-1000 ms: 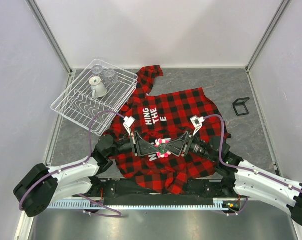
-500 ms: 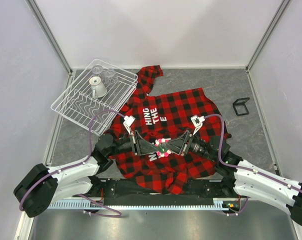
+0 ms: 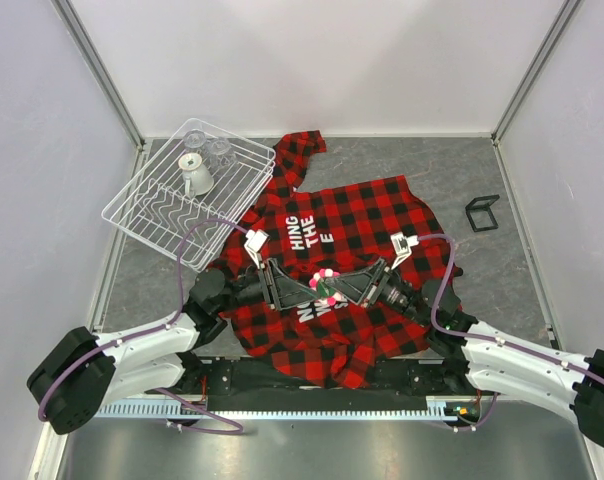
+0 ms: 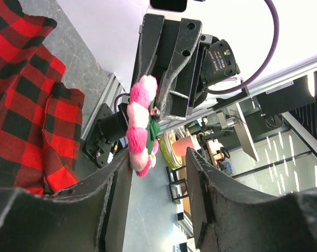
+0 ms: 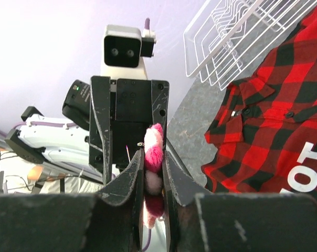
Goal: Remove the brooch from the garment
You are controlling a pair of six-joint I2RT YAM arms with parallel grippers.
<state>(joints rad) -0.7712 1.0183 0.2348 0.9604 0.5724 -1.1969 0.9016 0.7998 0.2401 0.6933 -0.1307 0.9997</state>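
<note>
The brooch (image 3: 326, 282), a fluffy pink flower with a bit of green, hangs just above the middle of the red-and-black plaid garment (image 3: 354, 215). My right gripper (image 3: 335, 288) is shut on it. In the right wrist view the pink brooch (image 5: 154, 152) is pinched flat between the two fingers of that gripper (image 5: 152, 157). My left gripper (image 3: 304, 287) faces it from the left and stands open. In the left wrist view its fingers (image 4: 158, 157) are wide apart with nothing between them, and the brooch (image 4: 140, 126) sits just beyond their tips. The garment (image 4: 22, 105) lies below.
A white wire dish rack (image 3: 187, 190) holding a cup and glasses rests on the garment's left sleeve at the back left. A small black frame (image 3: 482, 213) lies on the grey table at the right. Walls close in three sides.
My left gripper has opened and let go of the brooch. My right gripper, which closed on the brooch a moment earlier, has carried it slightly across above the garment, at the same height.
</note>
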